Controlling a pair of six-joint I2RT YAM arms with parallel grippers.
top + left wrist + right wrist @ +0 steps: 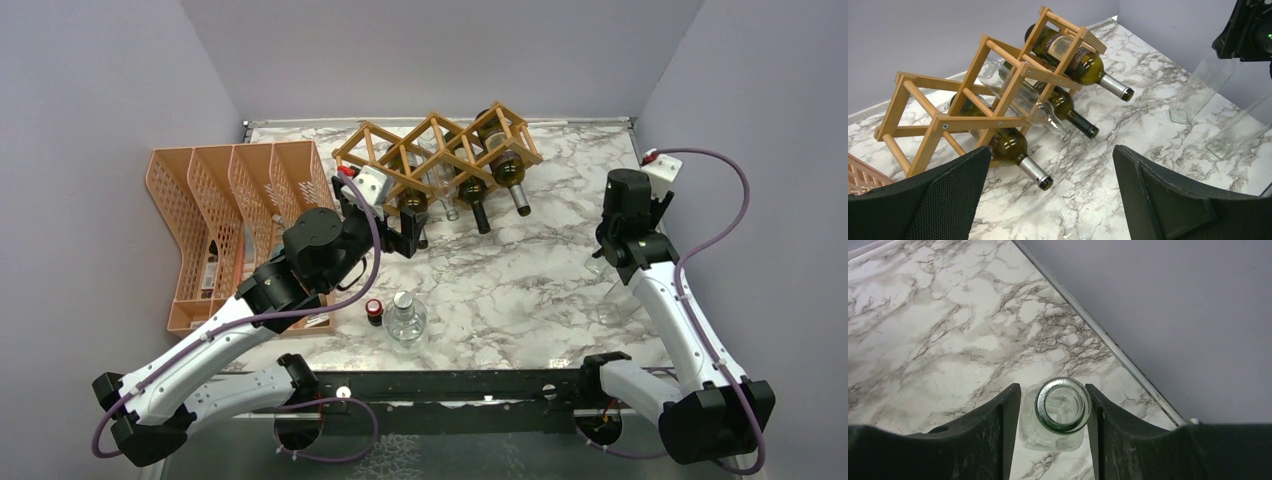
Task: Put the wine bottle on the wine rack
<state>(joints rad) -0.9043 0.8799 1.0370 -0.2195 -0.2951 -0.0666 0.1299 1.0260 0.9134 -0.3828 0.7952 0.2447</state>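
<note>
The light-brown wooden wine rack (pixel 440 150) (pixel 943 122) stands at the back of the marble table, with dark green bottles and one clear bottle lying in its cells. A clear glass wine bottle (pixel 1063 426) (pixel 596 265) (pixel 1198 95) stands upright near the right wall. My right gripper (pixel 1054 402) (pixel 615 255) reaches to it from the side, one finger on each side of its mouth. The right finger is at the rim and a small gap shows on the left. My left gripper (pixel 1053 155) (pixel 405 235) is wide open and holds nothing, in front of the rack's left end.
A second clear bottle (pixel 1243 127) (pixel 612 308) stands just in front of the first. An orange mesh organiser (pixel 215 220) sits at the left. A round clear bottle (pixel 405 320) and a small red-capped jar (pixel 374 310) stand near the front edge. The right wall is close.
</note>
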